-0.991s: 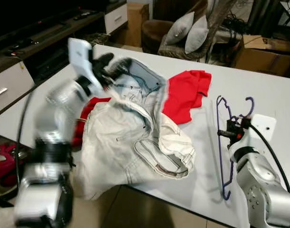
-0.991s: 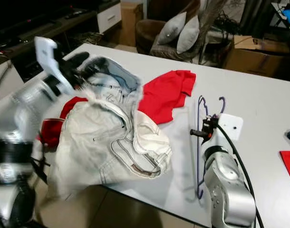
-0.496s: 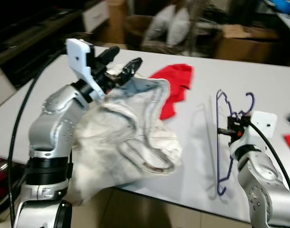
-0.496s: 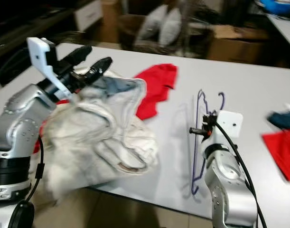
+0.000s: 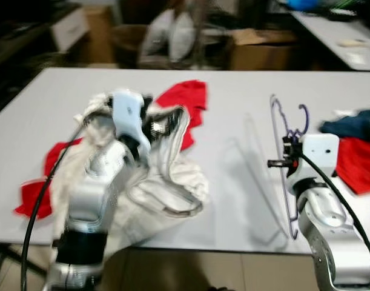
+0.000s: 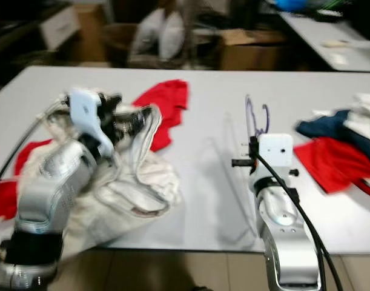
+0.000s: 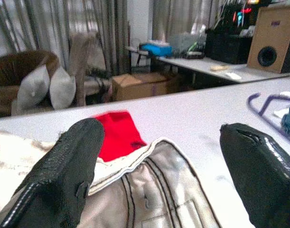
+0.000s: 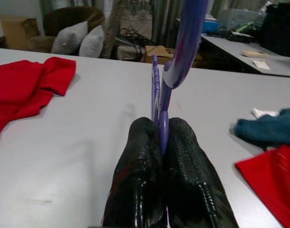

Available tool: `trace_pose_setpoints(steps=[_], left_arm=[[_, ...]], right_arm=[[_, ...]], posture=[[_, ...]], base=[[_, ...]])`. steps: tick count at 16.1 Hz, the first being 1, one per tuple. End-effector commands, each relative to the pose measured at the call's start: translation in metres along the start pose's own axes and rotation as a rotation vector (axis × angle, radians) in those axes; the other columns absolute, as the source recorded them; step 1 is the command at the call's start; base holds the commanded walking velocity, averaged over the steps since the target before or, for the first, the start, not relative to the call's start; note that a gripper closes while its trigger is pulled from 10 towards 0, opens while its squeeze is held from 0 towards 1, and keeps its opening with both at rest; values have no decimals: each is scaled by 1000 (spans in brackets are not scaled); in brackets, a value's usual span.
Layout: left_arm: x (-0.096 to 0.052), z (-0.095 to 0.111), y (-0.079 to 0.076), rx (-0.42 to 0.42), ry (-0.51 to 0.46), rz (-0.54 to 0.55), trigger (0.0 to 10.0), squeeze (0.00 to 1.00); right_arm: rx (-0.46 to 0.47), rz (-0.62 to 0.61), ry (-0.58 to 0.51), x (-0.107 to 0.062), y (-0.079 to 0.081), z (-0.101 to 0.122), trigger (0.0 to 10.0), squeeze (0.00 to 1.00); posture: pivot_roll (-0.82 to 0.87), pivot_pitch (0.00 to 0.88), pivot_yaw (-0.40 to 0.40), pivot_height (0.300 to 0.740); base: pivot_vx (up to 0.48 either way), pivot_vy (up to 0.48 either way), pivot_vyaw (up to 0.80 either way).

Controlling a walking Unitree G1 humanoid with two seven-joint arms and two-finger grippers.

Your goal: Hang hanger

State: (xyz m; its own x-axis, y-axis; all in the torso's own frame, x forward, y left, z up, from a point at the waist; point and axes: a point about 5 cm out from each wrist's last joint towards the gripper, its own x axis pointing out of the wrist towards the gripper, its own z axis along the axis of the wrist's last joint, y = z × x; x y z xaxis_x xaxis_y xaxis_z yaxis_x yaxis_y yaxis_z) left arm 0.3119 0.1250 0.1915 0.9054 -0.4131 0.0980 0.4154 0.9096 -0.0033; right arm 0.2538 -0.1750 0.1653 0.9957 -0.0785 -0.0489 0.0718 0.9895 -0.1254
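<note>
Since a moment ago the head has swung round to the right, so the dark blue garment (image 5: 353,125) and the red cloth beside it (image 5: 359,162) at 3 o'clock on the white bench (image 5: 233,103) have come into sight, and the left arm has dropped from its raised pose onto the heap of pale denim clothing (image 5: 166,176). That heap sprawls across the bench's 9 o'clock side, with a red T-shirt (image 5: 186,102) poking out behind it toward 11 o'clock and another red piece (image 5: 36,191) at its outer edge. The left claw (image 7: 159,166) hovers just over the denim with its fingers spread wide, nothing between them. Beyond the bench stand a brown armchair with grey cushions (image 7: 40,85) and cardboard boxes (image 5: 263,48).

The thin purple wire hanger (image 5: 286,130) is held by the right claw (image 8: 161,156), whose two black fingers are pinched tight on the wire. It stands upright just over the bench at about 2 o'clock, well apart from the denim. Its long axis runs from 6 to 12 o'clock, away from the robot, with the hook (image 5: 304,116) at the top.
</note>
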Motion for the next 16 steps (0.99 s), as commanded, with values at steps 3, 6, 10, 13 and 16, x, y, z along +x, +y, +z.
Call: trace_pose_setpoints(steps=[3,6,10,13,16], left_arm=[[-12,-7,10,89,34,115,10000,0],[-22,-13,13,142,92,149,10000,0],[-20,-7,6,186,83,123,10000,0],[-16,-10,-3,184,91,92,10000,0],[-9,-12,-14,154,103,45,10000,0]], right_arm=[[76,103,-33,0,8,9,10000,0],[112,140,-20,9,15,7,10000,0],[173,100,3,12,10,0,10000,0],[173,74,12,9,7,-2,10000,0],[161,29,10,2,-4,-1,10000,0]], posture=[[15,0,-11,740],[51,0,-44,740],[62,0,-48,740],[36,0,-38,740],[-14,0,3,740]], base=[[0,-423,0],[0,-423,0],[0,-423,0],[0,-417,0],[0,-419,0]])
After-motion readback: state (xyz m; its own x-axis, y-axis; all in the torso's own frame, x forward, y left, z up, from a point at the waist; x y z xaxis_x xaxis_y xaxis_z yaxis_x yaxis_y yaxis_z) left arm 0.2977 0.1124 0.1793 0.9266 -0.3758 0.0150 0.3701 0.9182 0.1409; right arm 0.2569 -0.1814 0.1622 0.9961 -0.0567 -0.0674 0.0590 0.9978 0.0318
